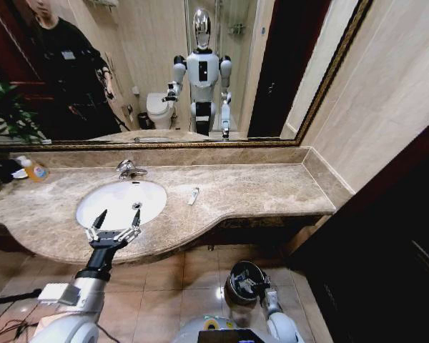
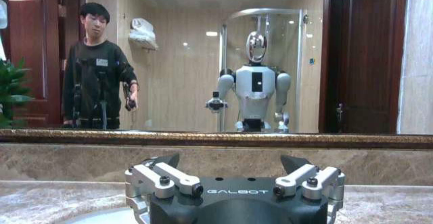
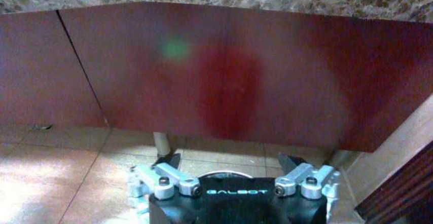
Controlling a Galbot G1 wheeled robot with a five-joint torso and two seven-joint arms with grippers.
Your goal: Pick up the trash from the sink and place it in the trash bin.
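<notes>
An orange-liquid bottle (image 1: pixel 34 170) stands at the counter's far left, the faucet (image 1: pixel 129 168) behind the sink (image 1: pixel 121 201). The left gripper (image 1: pixel 119 214) hovers over the basin's near rim, fingers spread, empty. A white tube (image 1: pixel 193 195) lies on the counter, right of the basin. The right gripper (image 1: pixel 249 283), fingers apart, hangs over the trash bin (image 1: pixel 237 286) on the floor.

One white tube (image 1: pixel 193 195), one sink (image 1: pixel 93 207), one bin (image 1: pixel 236 275).

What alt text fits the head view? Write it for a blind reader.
The left hand hovers open over the front rim of the white sink. The right hand hangs low over the trash bin on the floor; a small white tube lies on the counter.
</notes>
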